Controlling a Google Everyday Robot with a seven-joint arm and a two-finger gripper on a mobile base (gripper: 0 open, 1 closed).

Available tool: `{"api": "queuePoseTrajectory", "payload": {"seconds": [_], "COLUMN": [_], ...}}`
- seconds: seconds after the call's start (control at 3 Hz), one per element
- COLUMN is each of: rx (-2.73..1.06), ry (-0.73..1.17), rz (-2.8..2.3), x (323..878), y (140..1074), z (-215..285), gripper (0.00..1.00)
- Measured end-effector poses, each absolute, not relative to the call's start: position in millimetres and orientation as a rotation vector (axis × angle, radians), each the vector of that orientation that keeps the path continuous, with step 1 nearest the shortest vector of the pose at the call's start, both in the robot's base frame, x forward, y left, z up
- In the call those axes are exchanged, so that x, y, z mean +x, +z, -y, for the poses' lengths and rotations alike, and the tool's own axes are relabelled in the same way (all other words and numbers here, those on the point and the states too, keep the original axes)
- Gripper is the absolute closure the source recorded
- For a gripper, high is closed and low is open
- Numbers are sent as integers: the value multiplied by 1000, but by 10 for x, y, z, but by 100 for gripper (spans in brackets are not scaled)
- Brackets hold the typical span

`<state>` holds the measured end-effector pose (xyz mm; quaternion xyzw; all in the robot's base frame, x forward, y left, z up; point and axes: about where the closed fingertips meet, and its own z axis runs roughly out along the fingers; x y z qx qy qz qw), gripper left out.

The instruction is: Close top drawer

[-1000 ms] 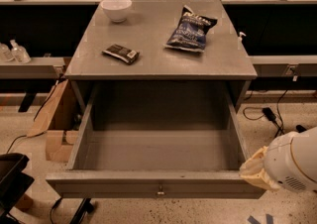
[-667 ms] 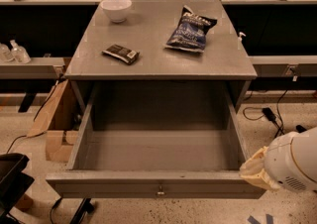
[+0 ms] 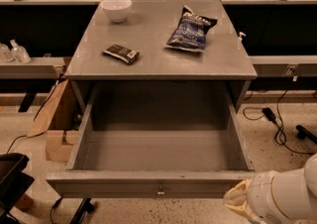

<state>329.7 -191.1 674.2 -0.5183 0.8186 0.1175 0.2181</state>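
My gripper [image 3: 239, 199] hangs in the lower right of the frame, just beside the right end of the drawer front, likely placed there to push it inward. It is pressed together. The wide grey metal top drawer [image 3: 148, 176] fills the lower centre, pulled far out from under the tabletop, its bare floor showing and its small metal knob [image 3: 160, 189] centred on the flat front.

- Top drawer [image 3: 124, 188]: plain dull grey metal, with a small silvery knob [image 3: 159, 189].
- Tabletop [image 3: 148, 32]: matching grey.
- Bowl [image 3: 116, 9], far left: white.
- Snack bag [image 3: 190, 29], far right: dark blue with pale print.
- Small packet [image 3: 120, 53]: black.
- Pincer [image 3: 237, 199], near right at the drawer's front corner: cream, on a white arm [image 3: 287, 198].
- Floor [image 3: 277, 163]: speckled beige.
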Motion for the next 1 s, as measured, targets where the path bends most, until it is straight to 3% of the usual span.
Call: {"api": "queuePoseTrajectory", "payload": {"seconds": [1.0], "rx": [-1488], "ry": [409], "rz": [-2144], "x": [3769], "y": [5864], "z": [1669], "gripper": [100]}}
